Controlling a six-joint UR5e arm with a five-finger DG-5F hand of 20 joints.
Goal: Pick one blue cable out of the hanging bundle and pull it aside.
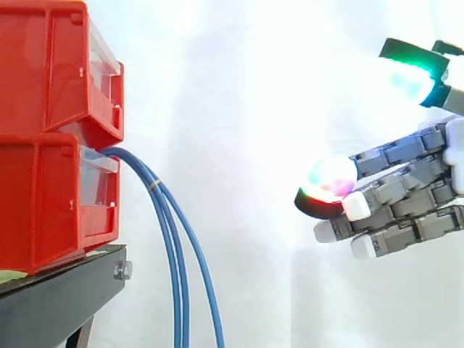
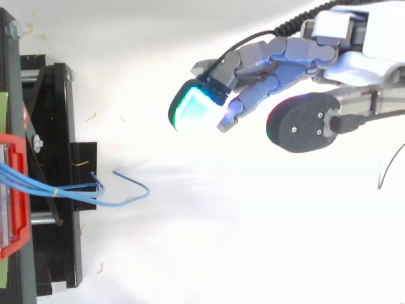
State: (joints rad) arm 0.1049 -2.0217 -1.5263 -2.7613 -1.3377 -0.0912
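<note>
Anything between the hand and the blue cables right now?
No. In the side view, only bare white curtain lies between the hand and the blue cables.

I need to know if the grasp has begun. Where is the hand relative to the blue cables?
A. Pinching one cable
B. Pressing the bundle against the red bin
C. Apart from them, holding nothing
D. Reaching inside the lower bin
C: in the side view the hand hovers well to the right of the blue cables, with a clear gap between them and its fingers relaxed around nothing.
</note>
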